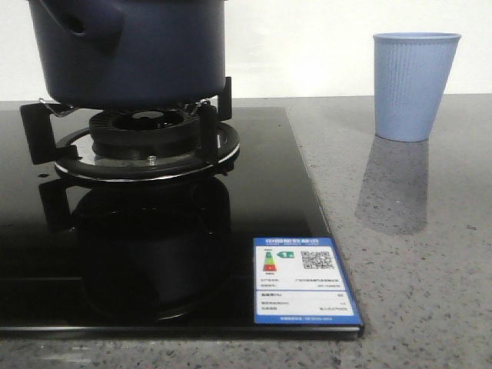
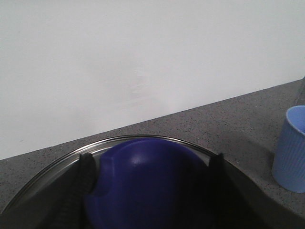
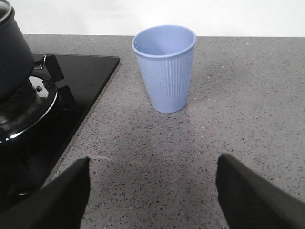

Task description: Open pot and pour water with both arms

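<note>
The dark navy pot (image 1: 131,54) stands on the gas burner (image 1: 146,146) at the left, its tube-like handle socket (image 1: 77,23) facing me; its top is cut off in the front view. It also shows in the right wrist view (image 3: 12,52). In the left wrist view my left gripper (image 2: 152,160) has its fingers on both sides of the blue lid knob (image 2: 152,191), with the lid's steel rim (image 2: 143,139) around it. My right gripper (image 3: 153,161) is open and empty over the counter, short of the pale blue ribbed cup (image 3: 164,71).
The black glass hob (image 1: 154,254) carries a blue energy label (image 1: 304,280) at its front right corner. The cup (image 1: 413,84) stands on the grey speckled counter at the back right, near the white wall. It shows in the left wrist view (image 2: 290,152) too.
</note>
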### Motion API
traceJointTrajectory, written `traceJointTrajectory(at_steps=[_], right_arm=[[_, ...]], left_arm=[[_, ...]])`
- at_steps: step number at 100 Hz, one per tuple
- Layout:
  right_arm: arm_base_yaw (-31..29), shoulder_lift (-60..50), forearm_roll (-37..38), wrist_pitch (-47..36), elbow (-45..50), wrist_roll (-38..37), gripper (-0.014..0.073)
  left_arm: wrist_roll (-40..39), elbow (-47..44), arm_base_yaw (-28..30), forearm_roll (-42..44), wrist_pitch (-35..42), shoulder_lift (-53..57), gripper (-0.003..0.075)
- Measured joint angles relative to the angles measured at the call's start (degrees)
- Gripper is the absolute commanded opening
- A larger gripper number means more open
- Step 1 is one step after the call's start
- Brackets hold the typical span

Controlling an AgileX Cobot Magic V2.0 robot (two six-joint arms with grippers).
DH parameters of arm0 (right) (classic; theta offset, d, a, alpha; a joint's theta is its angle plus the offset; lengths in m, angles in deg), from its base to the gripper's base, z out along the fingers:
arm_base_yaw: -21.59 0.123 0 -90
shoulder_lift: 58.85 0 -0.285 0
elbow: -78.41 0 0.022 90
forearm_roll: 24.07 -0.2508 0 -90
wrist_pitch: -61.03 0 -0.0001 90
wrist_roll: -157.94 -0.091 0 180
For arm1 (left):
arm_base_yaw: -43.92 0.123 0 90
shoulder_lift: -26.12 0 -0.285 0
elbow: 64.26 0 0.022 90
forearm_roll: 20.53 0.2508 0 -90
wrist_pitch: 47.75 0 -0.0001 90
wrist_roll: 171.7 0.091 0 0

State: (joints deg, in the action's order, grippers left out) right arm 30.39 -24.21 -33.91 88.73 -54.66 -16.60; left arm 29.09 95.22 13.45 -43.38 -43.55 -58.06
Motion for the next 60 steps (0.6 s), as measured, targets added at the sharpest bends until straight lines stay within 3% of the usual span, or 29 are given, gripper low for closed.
traceJointTrajectory(at_steps=[22,60], right_arm=[[0.0,2.5,0.0,-1.3,0.0,0.0,0.0477],[0.0,12.7,0.0,-11.0,0.0,0.0,0.0477]], left_arm=[[0.0,0.0,1.1,0.0,-2.0,4.4,0.037],[0.0,0.0,8.8,0.1,-2.3,13.5,0.037]])
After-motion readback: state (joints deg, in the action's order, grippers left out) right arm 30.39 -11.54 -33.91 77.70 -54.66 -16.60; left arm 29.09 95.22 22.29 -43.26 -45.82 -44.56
